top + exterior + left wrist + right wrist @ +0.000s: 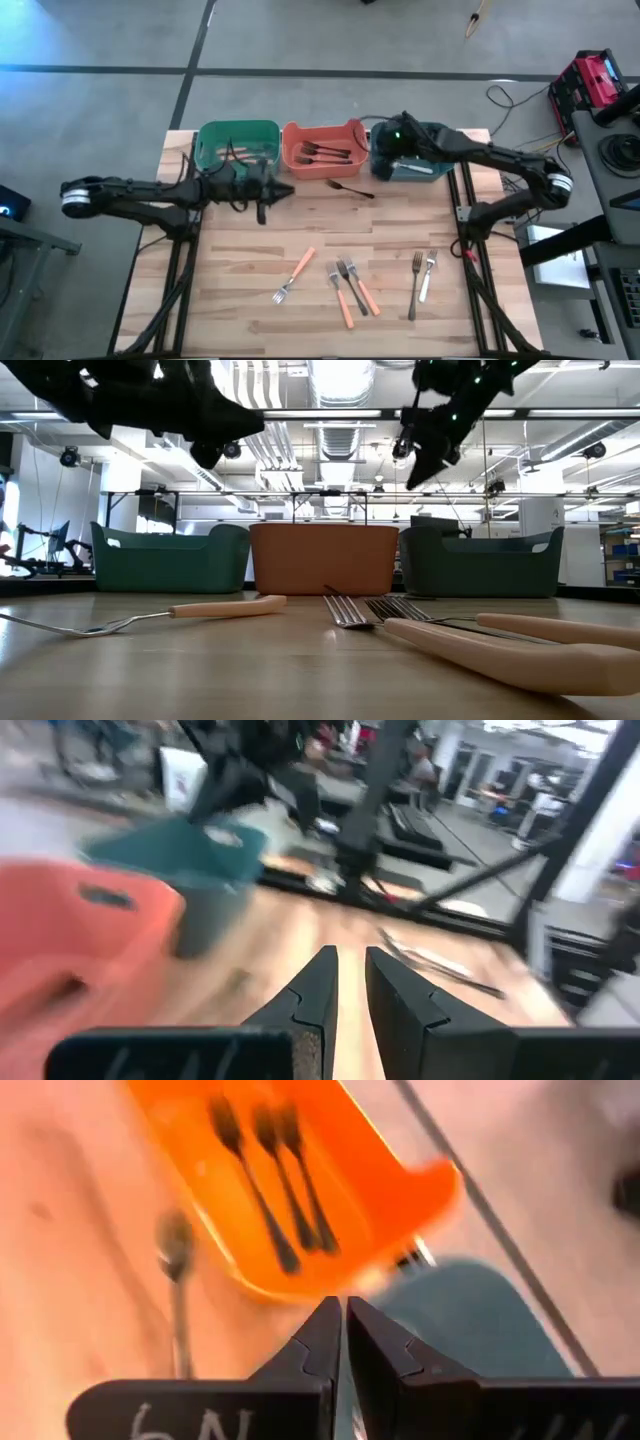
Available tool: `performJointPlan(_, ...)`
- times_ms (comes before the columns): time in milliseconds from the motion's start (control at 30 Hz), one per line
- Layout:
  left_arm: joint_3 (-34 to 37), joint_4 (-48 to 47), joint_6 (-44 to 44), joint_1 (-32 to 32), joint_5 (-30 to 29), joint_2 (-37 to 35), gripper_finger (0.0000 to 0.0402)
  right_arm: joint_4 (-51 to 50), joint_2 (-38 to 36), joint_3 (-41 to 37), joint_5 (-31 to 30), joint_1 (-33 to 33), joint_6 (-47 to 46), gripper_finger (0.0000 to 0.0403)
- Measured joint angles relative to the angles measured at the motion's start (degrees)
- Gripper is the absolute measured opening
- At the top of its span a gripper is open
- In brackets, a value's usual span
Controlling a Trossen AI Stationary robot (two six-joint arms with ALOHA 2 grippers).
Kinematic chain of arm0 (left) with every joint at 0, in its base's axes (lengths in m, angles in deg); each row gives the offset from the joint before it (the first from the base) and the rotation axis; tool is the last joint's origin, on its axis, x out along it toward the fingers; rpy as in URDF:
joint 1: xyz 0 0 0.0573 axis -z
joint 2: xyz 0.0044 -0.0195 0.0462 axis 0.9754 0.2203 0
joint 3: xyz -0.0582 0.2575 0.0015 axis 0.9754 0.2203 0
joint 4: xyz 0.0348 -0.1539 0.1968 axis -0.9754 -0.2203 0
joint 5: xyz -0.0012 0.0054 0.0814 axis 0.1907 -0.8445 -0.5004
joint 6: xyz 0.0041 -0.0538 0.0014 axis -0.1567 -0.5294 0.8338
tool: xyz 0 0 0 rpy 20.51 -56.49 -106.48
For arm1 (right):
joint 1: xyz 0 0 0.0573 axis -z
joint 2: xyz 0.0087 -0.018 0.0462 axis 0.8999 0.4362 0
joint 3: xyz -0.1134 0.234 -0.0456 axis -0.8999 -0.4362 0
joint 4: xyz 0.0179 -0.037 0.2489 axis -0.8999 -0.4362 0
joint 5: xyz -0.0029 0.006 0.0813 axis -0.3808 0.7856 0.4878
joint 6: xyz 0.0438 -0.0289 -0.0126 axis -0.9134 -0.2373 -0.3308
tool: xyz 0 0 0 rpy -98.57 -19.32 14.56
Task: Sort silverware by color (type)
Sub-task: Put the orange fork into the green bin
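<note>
Several forks lie on the near half of the table: an orange-handled fork [295,275], a mixed cluster [352,287] and a pair of one dark and one silver fork [422,275]. One dark fork [350,188] lies on the wood just in front of the orange bin [322,132], which holds three dark forks [270,1180]. My right gripper [343,1305] hangs shut and empty above the gap between the orange bin and the teal bin [440,165]. My left gripper [350,960] points level in front of the green bin [235,130], its fingers a narrow gap apart with nothing between them.
The three bins stand in a row along the table's far edge, green, orange, teal from left to right. The wood between the bins and the loose forks is bare apart from the dark fork. Cables and red equipment [590,80] lie off the table at the right.
</note>
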Motion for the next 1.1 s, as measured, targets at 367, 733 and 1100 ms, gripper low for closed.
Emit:
performJointPlan(367,-0.8,-5.1,-10.7,17.9,-22.9,9.7,0.0038,25.9,-10.0,-13.4,-0.4,-13.3,-0.8,0.0013)
performJointPlan(733,-9.2,-10.2,-13.8,32.3,-42.9,27.4,0.0038,26.0,-11.3,-13.4,-0.5,-14.6,-3.0,0.0013)
performJointPlan(1100,-12.9,-10.3,-21.8,39.1,-49.5,36.0,0.0042,26.1,-5.5,-13.5,-0.4,-17.5,-4.9,0.0013)
